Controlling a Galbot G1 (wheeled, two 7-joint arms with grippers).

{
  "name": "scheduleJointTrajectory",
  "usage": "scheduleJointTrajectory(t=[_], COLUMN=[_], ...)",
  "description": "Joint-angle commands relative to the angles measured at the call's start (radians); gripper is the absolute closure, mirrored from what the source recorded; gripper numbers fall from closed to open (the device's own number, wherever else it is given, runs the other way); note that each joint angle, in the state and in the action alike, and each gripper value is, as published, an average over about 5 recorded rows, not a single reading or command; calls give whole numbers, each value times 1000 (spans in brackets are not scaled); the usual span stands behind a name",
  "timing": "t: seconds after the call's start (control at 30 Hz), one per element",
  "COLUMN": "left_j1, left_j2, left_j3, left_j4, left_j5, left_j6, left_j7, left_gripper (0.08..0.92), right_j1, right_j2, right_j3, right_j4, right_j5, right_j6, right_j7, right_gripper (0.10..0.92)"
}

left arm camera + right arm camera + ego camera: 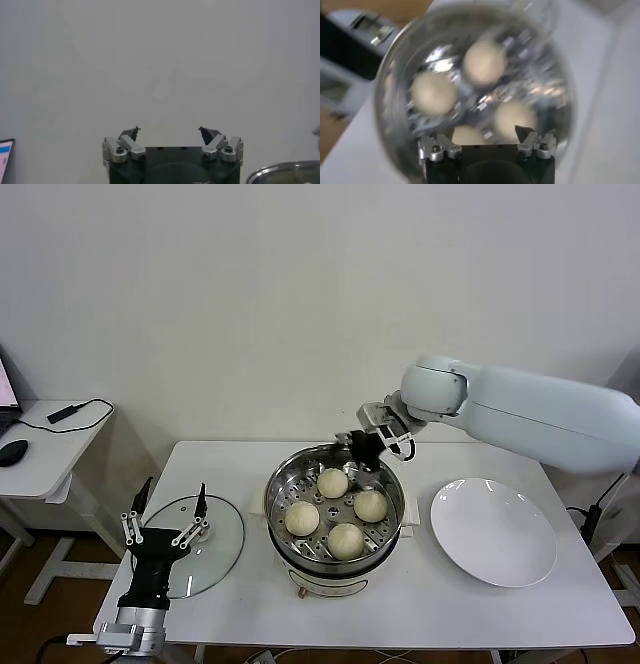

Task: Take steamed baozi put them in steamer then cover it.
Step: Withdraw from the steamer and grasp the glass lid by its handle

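You've got the white worktop (420, 604) carrying everything. The steamer (285, 534) sits mid-worktop, uncovered, with all four steamed baozi (345, 540) on its perforated tray: one far (333, 482), one left (302, 518), one right (370, 505), one near. The white plate (494, 531) is on the steamer's right, just beside it. The cover (222, 546) lies flat on the worktop left of the steamer, close to its rim.

Your right gripper (364, 446) hangs over the far rim of the steamer; jaws spread apart, nothing between them, and the right wrist view looks down onto the buns. Your left gripper (167, 506) is at the near-left corner, above the cover's left edge, pointing roughly level toward the back wall; jaws wide open, holding nothing.
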Motion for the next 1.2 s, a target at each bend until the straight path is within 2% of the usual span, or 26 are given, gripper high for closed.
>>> scheduleJointTrajectory(t=[0.03,0.13,0.23,0.4,0.6,0.9,1.2], left_j1=[-43,-63,-82,-108,-113,-80,-77], left_j2=[31,41,47,70,117,149,155], left_j3=[19,28,33,27,0,-73,-73], left_j4=[31,56,93,181,299,392,433], left_j5=[257,350,447,613,906,1208,1257], left_j6=[-10,-20,-34,-69,-116,-62,23], left_j7=[-18,-23,-21,-28,-68,-94,-72], left_gripper=[177,177,177,177,177,177,177], right_j1=[-496,-736,-967,-1341,-1701,-1936,-1993], right_j2=[-103,-95,-80,-32,48,187,262], right_j3=[572,817,1078,1448,1748,1879,1870], right_j4=[99,105,115,170,229,278,272], right_j5=[55,12,-23,-36,-78,-134,-182], right_j6=[191,245,307,387,490,584,615], right_j7=[1122,1212,1212,1135,1022,941,912], right_gripper=[203,203,203,203,203,203,203])
